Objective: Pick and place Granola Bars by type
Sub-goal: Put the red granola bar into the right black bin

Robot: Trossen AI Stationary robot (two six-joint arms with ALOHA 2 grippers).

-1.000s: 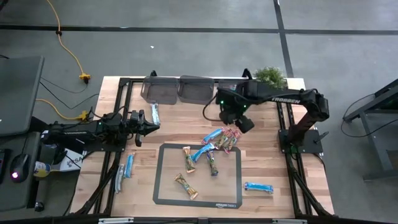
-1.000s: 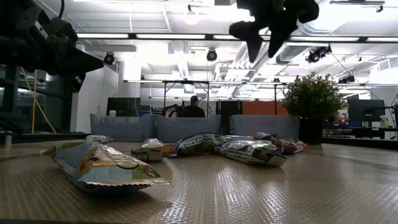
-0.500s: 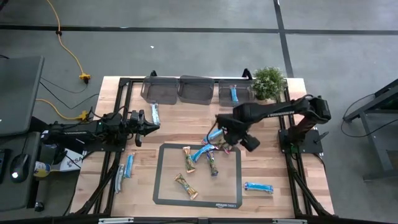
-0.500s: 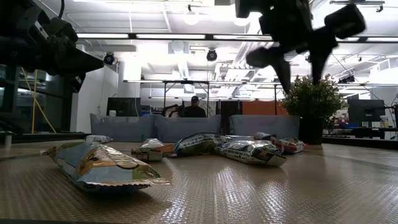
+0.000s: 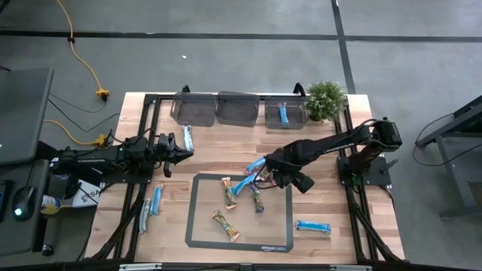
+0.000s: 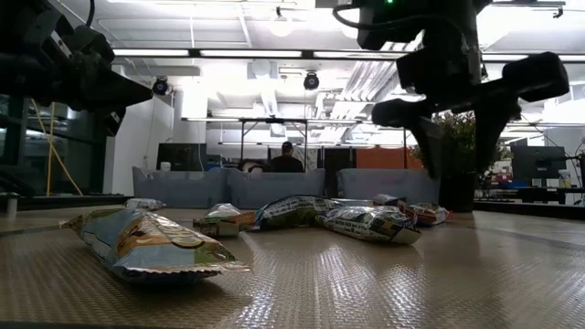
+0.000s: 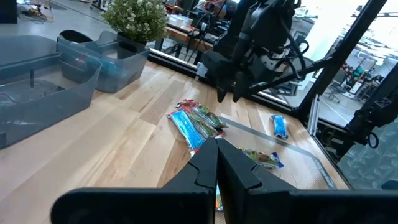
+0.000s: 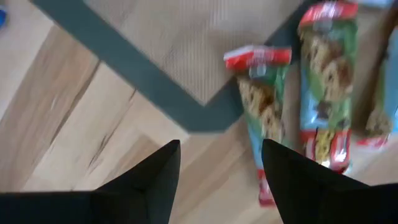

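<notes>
My right tool (image 5: 285,178) hangs released above the red bars (image 8: 267,106) at the mat's (image 5: 197,226) far corner. My left tool (image 5: 183,153) waits clenched and empty at the desk's (image 5: 218,143) left side. One blue bar (image 5: 285,114) already lies in a bin (image 5: 273,111). By my reckoning sorting has barely begun: about ten bars remain scattered on mat and desk.

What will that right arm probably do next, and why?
Probably lower onto the red-green bars at the mat's far right corner. The right gripper hangs open and empty just above them, one bin already holds a blue bar, and the left gripper waits shut at the side.
</notes>
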